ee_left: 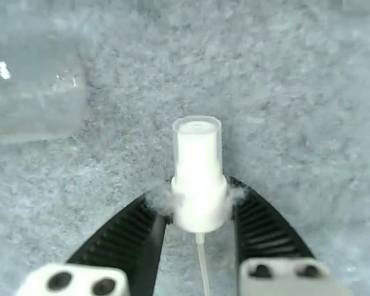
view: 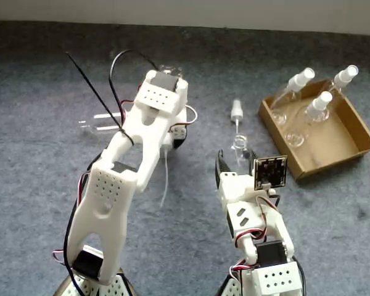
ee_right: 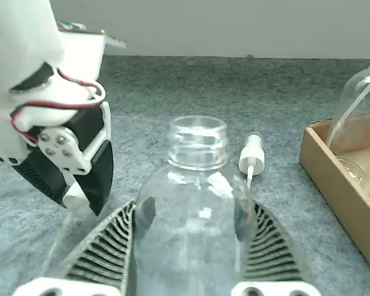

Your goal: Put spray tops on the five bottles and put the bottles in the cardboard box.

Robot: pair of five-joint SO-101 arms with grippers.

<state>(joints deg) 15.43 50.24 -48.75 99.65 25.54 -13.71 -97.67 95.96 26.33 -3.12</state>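
Left claw [ee_left: 197, 200], seemingly downturned, pinches sprayer [ee_left: 197, 163]; right claw [ee_right: 194, 213] grips bottle [ee_right: 197, 154].

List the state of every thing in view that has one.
left gripper, shut on a spray top.
right gripper, shut on the upright bottle, which has no top.
loose spray top, lying on the table.
three bottles, tops on, inside the cardboard box.
fifth bottle, lying on its side on the table.
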